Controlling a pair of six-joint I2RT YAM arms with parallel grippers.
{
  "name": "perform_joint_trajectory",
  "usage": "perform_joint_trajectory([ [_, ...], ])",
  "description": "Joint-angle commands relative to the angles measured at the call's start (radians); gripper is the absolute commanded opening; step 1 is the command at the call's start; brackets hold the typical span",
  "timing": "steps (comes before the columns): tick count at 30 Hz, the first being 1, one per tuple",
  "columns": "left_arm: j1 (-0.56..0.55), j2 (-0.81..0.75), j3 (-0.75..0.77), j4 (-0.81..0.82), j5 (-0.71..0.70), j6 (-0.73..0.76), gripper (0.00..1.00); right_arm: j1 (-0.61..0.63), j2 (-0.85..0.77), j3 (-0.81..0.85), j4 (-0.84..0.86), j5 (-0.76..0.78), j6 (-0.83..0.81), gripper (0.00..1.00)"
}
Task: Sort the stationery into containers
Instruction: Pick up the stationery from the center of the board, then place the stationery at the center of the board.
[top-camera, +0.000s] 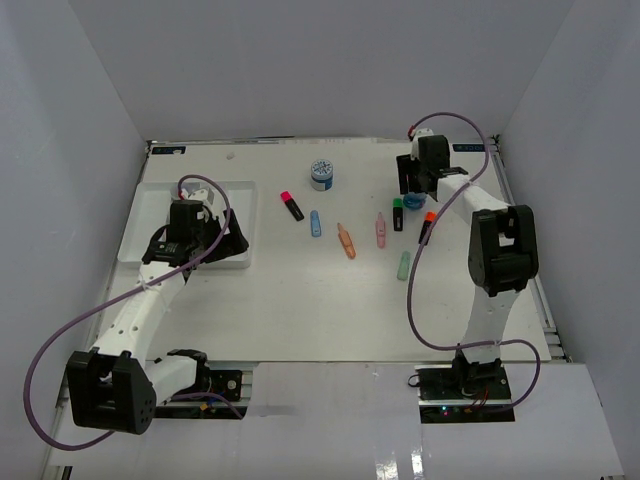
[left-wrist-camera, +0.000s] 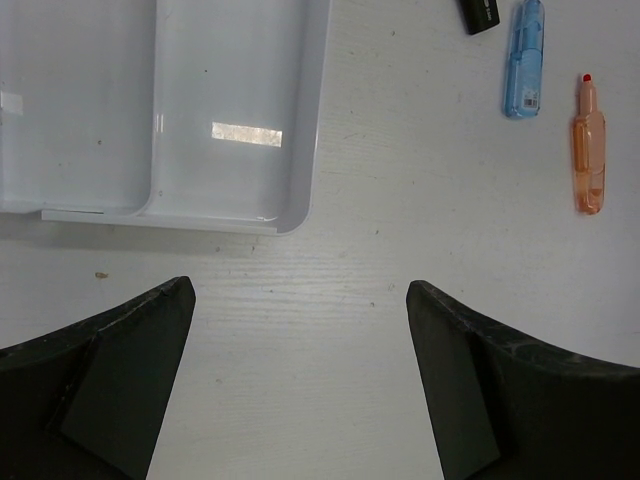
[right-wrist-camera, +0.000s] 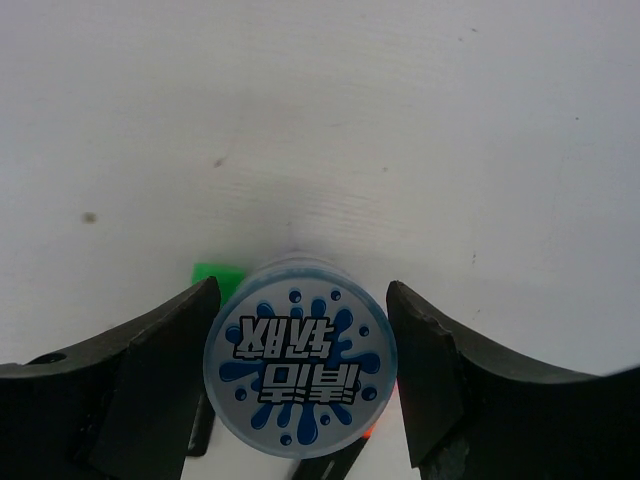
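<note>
My right gripper (right-wrist-camera: 302, 305) is at the far right of the table (top-camera: 300, 300), shut on a blue-lidded jar (right-wrist-camera: 298, 372), one finger on each side. A green highlighter cap (right-wrist-camera: 215, 274) peeks out behind the jar. In the top view this jar (top-camera: 414, 203) sits between the green highlighter (top-camera: 398, 214) and the orange highlighter (top-camera: 427, 228). My left gripper (left-wrist-camera: 300, 300) is open and empty over bare table by the white tray (left-wrist-camera: 230, 120) corner. A blue marker (left-wrist-camera: 524, 60) and an orange marker (left-wrist-camera: 589, 150) lie to its right.
A second blue-lidded jar (top-camera: 322, 174) stands at the back middle. A pink highlighter (top-camera: 292, 206), pink marker (top-camera: 380, 231) and green marker (top-camera: 404, 265) lie mid-table. The tray (top-camera: 140, 225) is at the left. White walls close three sides.
</note>
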Motion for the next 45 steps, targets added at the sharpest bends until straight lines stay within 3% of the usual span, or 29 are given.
perform_joint_trajectory([
  [1,-0.006,-0.037,0.046,-0.027,0.021,-0.005,0.98,0.083,-0.174,-0.042,0.01,-0.092,-0.069,0.45],
  [9,-0.005,-0.056,0.132,-0.125,-0.005,0.012,0.98,0.447,-0.31,-0.227,0.028,-0.117,-0.089,0.48],
  [18,-0.005,-0.109,0.163,-0.158,0.012,0.029,0.98,0.767,-0.205,-0.261,0.132,-0.137,-0.063,0.49],
  [24,-0.006,-0.104,0.14,-0.158,0.086,0.029,0.98,0.811,-0.165,-0.295,0.227,-0.152,-0.06,0.58],
  [27,-0.005,-0.106,0.14,-0.156,0.104,0.021,0.98,0.812,-0.185,-0.319,0.238,-0.163,-0.064,0.73],
  [30,-0.008,-0.102,0.141,-0.156,0.113,0.015,0.98,0.812,-0.247,-0.356,0.244,-0.161,-0.064,0.95],
  [36,-0.063,-0.063,0.163,-0.158,0.115,-0.025,0.98,0.811,-0.489,-0.44,0.203,-0.068,-0.084,0.9],
  [41,-0.228,0.029,0.218,-0.156,-0.013,-0.075,0.98,0.78,-0.724,-0.563,0.134,0.119,-0.084,0.9],
  [45,-0.371,0.132,0.261,-0.156,-0.158,-0.129,0.98,0.703,-0.884,-0.669,0.043,0.178,-0.023,0.9],
])
